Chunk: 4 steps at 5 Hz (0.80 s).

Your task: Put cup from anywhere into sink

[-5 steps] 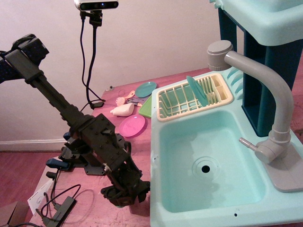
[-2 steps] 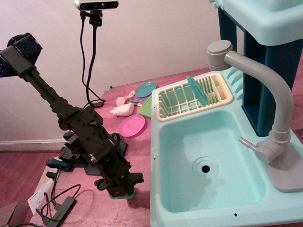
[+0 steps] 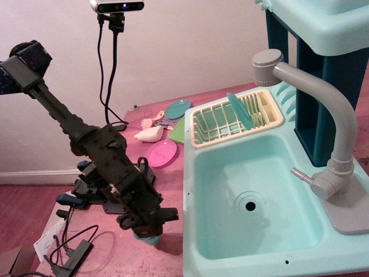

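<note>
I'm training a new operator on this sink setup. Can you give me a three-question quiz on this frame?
1. True or false: the cup already lies in the sink.
2. What stands upright in the dish rack? A) teal plate B) pink plate C) sponge
3. Fill in: the claw holds the cup to the ____ of the sink, as pictured.

Key: 1 false; 2 A, the teal plate; 3 left.

Mostly hidden cup, cropped sink

My tool (image 3: 147, 222) covers all but the cup's (image 3: 145, 235) teal base; I can't read its jaws. The sink's (image 3: 203, 242) front rim runs off-frame.
</note>
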Motion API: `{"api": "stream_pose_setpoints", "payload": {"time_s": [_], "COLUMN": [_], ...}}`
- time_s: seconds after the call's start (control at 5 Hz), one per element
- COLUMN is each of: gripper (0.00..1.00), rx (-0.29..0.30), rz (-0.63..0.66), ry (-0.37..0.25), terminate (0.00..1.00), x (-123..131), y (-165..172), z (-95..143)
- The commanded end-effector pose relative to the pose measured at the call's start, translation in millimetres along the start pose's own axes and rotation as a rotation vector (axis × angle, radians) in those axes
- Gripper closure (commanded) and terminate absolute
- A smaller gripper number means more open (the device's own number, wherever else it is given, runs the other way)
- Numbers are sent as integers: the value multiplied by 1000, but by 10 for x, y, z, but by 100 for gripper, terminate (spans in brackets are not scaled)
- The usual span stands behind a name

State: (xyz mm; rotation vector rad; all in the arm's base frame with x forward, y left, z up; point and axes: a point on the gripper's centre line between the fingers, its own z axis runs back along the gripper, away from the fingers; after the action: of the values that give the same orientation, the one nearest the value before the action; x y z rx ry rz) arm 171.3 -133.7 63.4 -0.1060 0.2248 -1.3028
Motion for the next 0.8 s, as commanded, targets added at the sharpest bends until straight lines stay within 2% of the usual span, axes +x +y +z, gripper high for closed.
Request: {"api": "stream_pose_setpoints", "payload": {"time_s": [0.0, 0.2, 0.4, 0.6], "gripper": [100, 100, 100, 100], "rx": [4, 19, 14, 129], "rz": [-21, -88, -202, -196], "ry": [37, 86, 96, 99], "terminate": [0, 0, 0, 0], "x": [-138, -415, -538, -567], "y": [100, 286, 527, 954], "z": [508, 1032, 1415, 1562]}}
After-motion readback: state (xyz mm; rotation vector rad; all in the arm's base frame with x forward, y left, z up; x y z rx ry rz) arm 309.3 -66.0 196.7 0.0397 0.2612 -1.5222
